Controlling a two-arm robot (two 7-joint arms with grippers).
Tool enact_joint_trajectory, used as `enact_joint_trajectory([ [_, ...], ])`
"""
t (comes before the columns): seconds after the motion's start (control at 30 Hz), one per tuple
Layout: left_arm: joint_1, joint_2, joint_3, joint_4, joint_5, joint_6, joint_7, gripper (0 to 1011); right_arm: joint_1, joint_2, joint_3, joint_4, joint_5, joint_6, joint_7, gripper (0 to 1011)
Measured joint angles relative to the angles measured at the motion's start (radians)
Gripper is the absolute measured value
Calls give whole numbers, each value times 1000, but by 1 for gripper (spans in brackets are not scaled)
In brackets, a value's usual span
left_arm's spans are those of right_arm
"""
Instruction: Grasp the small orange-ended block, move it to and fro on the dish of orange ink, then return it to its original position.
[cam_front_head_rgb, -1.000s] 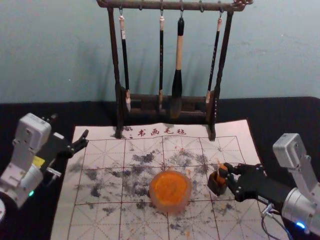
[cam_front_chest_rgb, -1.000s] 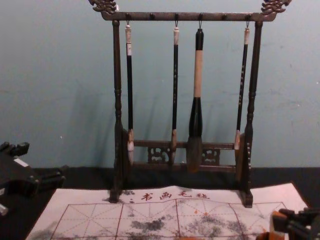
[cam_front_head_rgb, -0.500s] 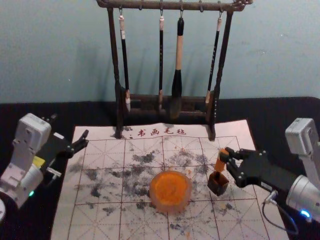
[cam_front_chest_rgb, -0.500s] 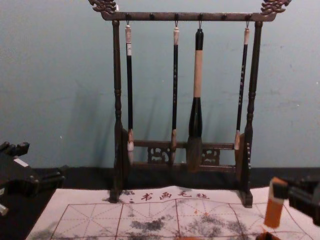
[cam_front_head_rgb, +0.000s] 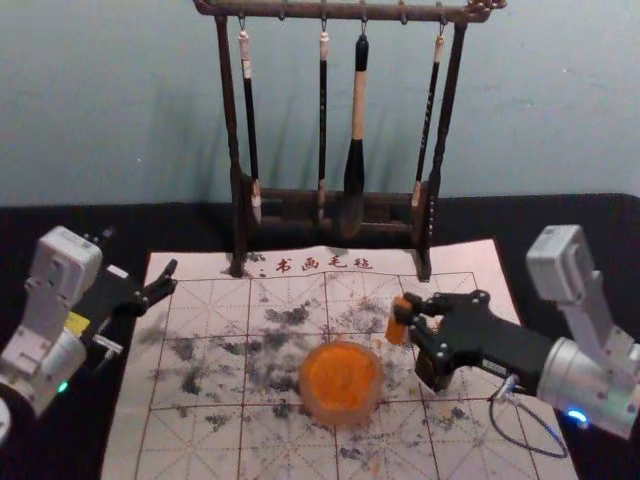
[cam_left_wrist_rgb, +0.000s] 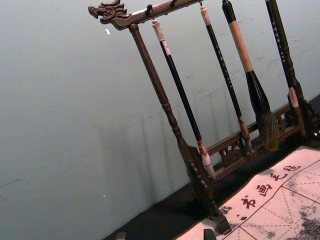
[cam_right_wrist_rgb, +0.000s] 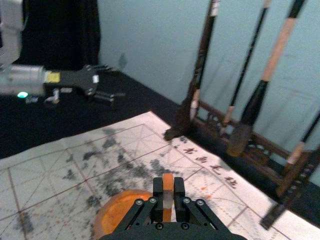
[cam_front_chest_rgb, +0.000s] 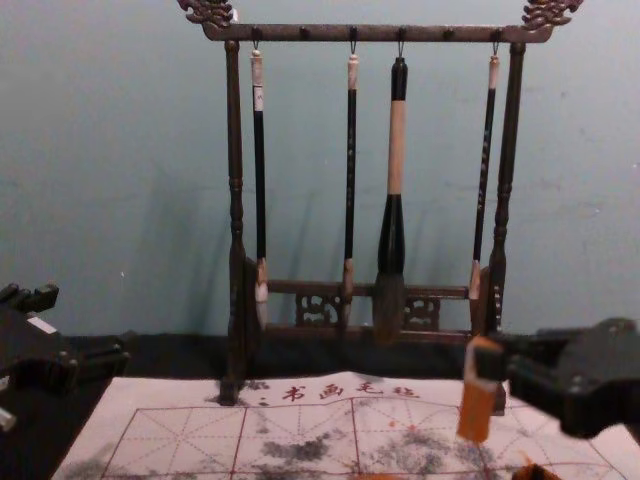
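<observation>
So the right gripper (cam_right_wrist_rgb: 168, 190) has its fingers pinched on the small orange-ended block (cam_front_chest_rgb: 477, 407), pale band around its middle, smooth flat sides. It's hanging below the fingertips, long axis close to upright with a slight lean, clear of the mat. Key thing: the round dish of orange ink (cam_front_head_rgb: 340, 419), frosty pinkish rim, lies to the hand's left, lower and a bit nearer the robot's body. I'd guess the next move is across that way, then down. Right arm's the closer one, easily.

The left gripper (cam_front_head_rgb: 140, 251) is parked well off past the dish, fingers spread, nothing between them. Just under the right hand there's a dark, square, open-topped box (cam_front_head_rgb: 433, 374), probably the block's home. Mat's (cam_front_head_rgb: 200, 440) pale, grid-printed, blotchy with ink.
</observation>
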Motion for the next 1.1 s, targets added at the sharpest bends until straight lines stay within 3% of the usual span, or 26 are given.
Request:
enact_joint_trajectory([
  [0.53, 0, 0, 0, 0, 0, 0, 0, 1002, 93, 2, -141, 56, -84, -19, 88, 78],
  [1.1, 0, 0, 0, 0, 0, 0, 0, 1001, 156, -58, -220, 128, -124, -8, 96, 78],
])
